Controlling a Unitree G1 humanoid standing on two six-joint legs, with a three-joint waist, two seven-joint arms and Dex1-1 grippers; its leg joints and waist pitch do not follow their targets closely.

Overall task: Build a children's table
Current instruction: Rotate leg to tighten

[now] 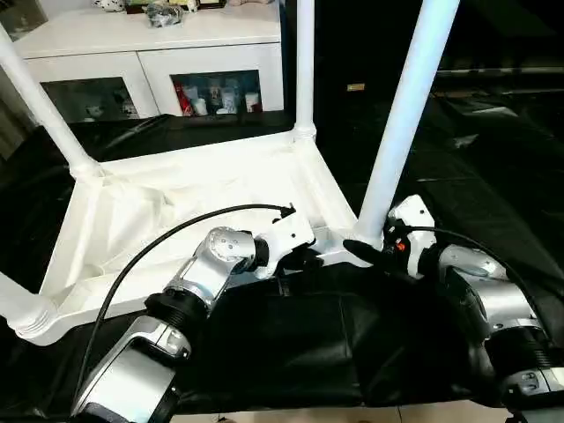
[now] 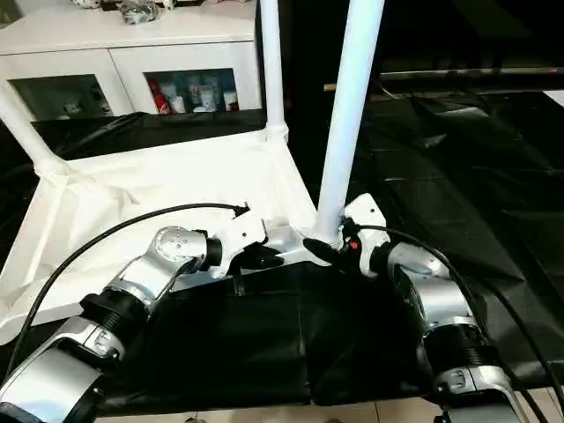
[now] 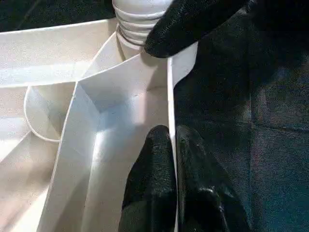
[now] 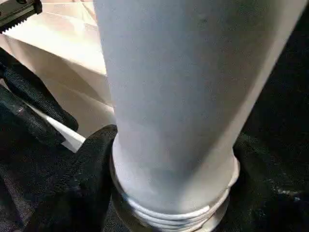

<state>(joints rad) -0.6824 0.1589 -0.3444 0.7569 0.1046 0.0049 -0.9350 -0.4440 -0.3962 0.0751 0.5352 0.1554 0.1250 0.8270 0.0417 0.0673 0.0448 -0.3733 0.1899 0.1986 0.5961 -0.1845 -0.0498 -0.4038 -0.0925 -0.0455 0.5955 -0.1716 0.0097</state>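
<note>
Your white tabletop [image 1: 176,189] lies upside down on the black-covered work table [image 1: 493,176], raised rim up, ahead of both forearms. At its far-left corner one white leg [image 1: 40,106] stands in its socket and leans away to the left; at the near-left corner the base of another leg [image 1: 18,308] sits in its socket. Behind them is the white cabinet [image 1: 150,53] with glass doors.

Toward the middle, your left gripper [image 3: 176,159] reaches in from the near side, its two black fingers [image 3: 149,179] pressed together on the near rim of the tabletop, one on the inside of the thin white wall and one on the outside. A black cable [image 1: 176,229] arcs over that forearm.

Beyond it, a third leg [image 1: 305,66] stands upright in the far-right corner socket.

On the right, the fourth leg [image 1: 407,115] rises at the near-right corner, tilted slightly to the right, its ribbed lower end at the socket. Your right gripper [image 1: 370,249] is at the base of that leg with its black fingers [image 4: 82,188] set around the tube, one on each side, against the ribbed end. You cannot tell whether the fingers actually clamp it or merely bracket it.
</note>
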